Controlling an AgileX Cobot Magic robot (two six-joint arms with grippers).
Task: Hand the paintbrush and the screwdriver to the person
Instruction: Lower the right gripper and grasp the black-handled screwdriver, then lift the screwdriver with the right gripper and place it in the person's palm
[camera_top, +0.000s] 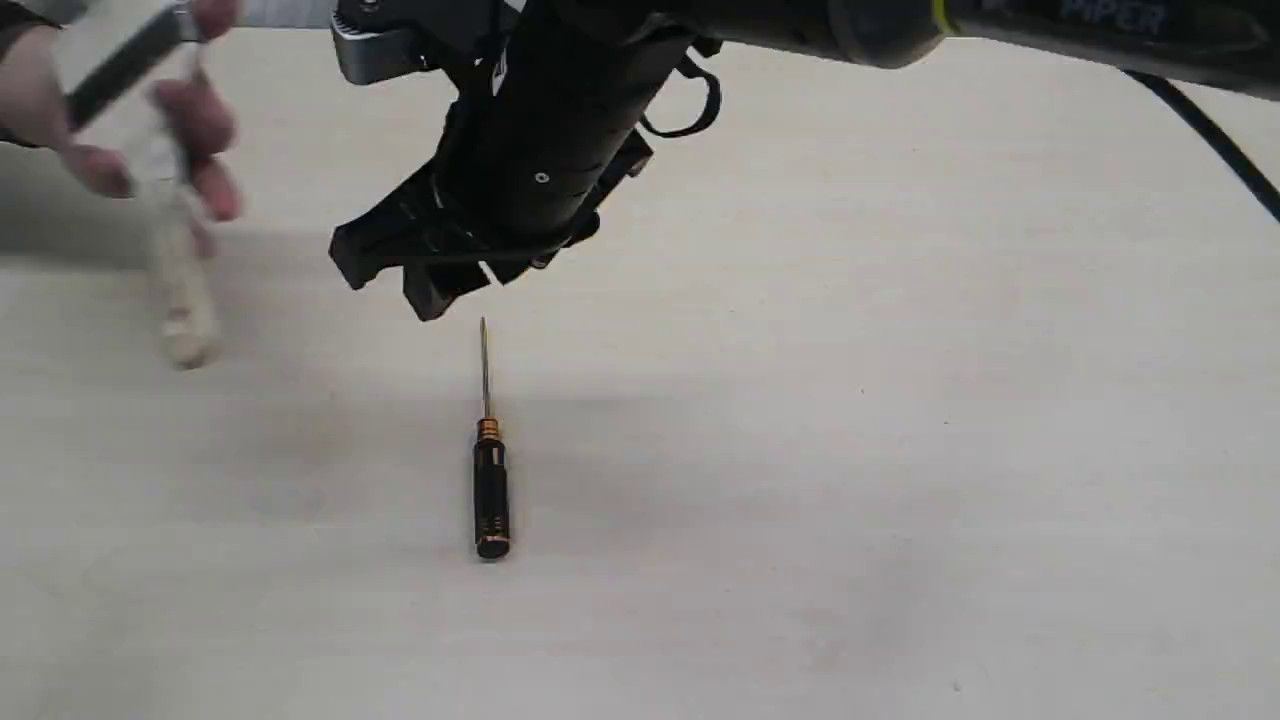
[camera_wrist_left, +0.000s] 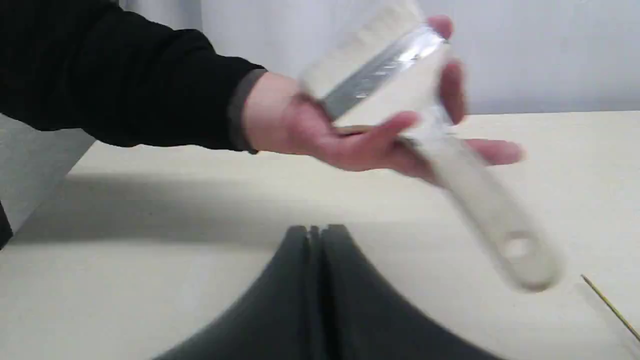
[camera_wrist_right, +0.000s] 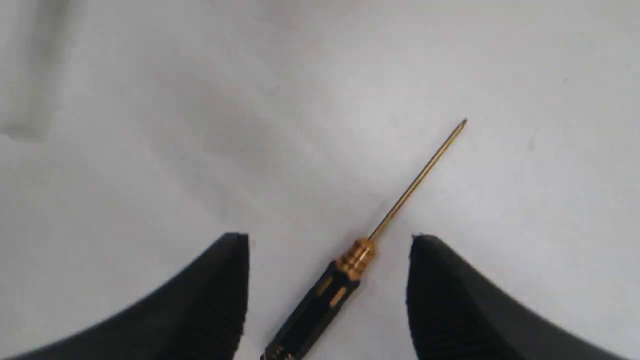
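The black right pincer (camera_wrist_right: 328, 239), partly open, hangs over the thin black-and-gold screwdriver (camera_wrist_right: 356, 257), tip toward twelve o'clock on the desk (camera_top: 900, 500).

1. A person's hand (camera_wrist_left: 320, 130), coming out of a dark sleeve (camera_wrist_left: 125, 80), holds a paintbrush (camera_wrist_left: 390, 75) above the table (camera_wrist_left: 125, 280).
2. The brush is blurred. Its pale bristles and silver band lie against the palm and fingers, and its light handle, which has a hole in it, sticks out past the fingertips.
3. The left tool (camera_wrist_left: 316, 231) has its two dark fingers pressed together with nothing between them, apart from the hand.
4. A thin brassy screwdriver (camera_wrist_left: 607, 305) shaft lies on the table, only partly in view.
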